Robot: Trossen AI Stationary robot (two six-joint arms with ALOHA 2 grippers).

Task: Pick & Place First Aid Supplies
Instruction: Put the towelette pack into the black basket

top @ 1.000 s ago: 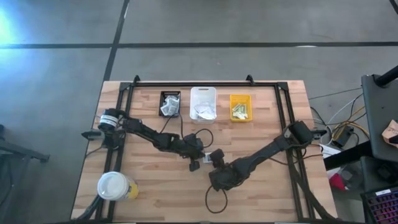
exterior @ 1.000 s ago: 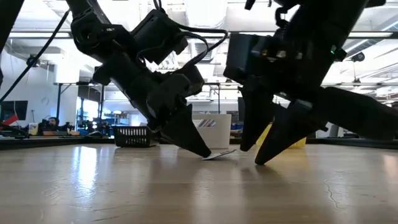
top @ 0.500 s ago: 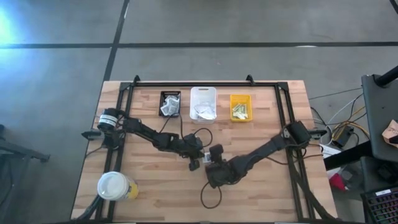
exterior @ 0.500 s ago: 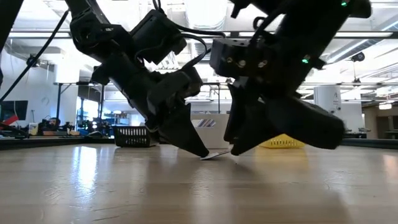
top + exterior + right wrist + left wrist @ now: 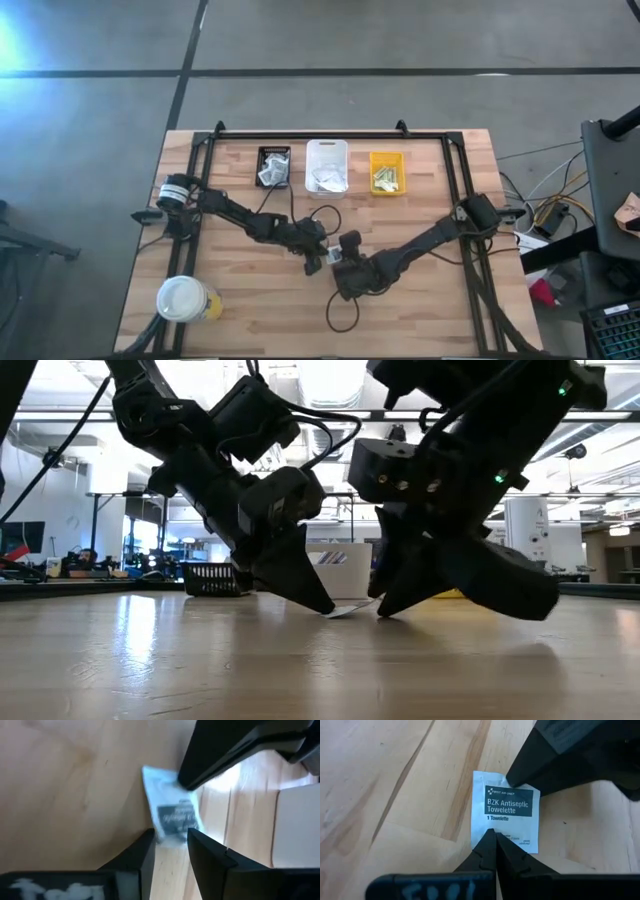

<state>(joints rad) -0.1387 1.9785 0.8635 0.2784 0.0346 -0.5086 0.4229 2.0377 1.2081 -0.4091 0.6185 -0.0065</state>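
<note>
A white towelette packet (image 5: 506, 813) with a dark printed patch sits tilted on the wooden table (image 5: 250, 310) near its middle, its right end raised. My left gripper (image 5: 490, 833) is shut, and its tips rest on one edge of the packet. My right gripper (image 5: 170, 845) is open and comes at the packet (image 5: 170, 815) from the opposite side. The packet's other end lies in the gap between its fingers. In the low view the packet (image 5: 345, 610) shows between the two grippers' tips. My left gripper presses its shut fingertips (image 5: 489, 840) down on the middle of the packet's edge (image 5: 496, 834) that is closest to it. It slants down from the table's left. The packet slopes up from the table beneath it. My right gripper has one fingertip (image 5: 516, 779) at the packet's far edge (image 5: 504, 776); whether it touches, I cannot tell.
A black bin (image 5: 274, 166), a white bin (image 5: 327, 166) and a yellow bin (image 5: 387, 172), each holding packets, stand in a row at the table's far side. A white-lidded cup (image 5: 185, 298) sits at the near left corner. A black frame (image 5: 330, 134) borders the work area.
My right gripper has moved toward the table's left and slightly toward its far side, closing in on the packet and my left gripper, and it has turned at the wrist. My left gripper has stayed on the packet.
</note>
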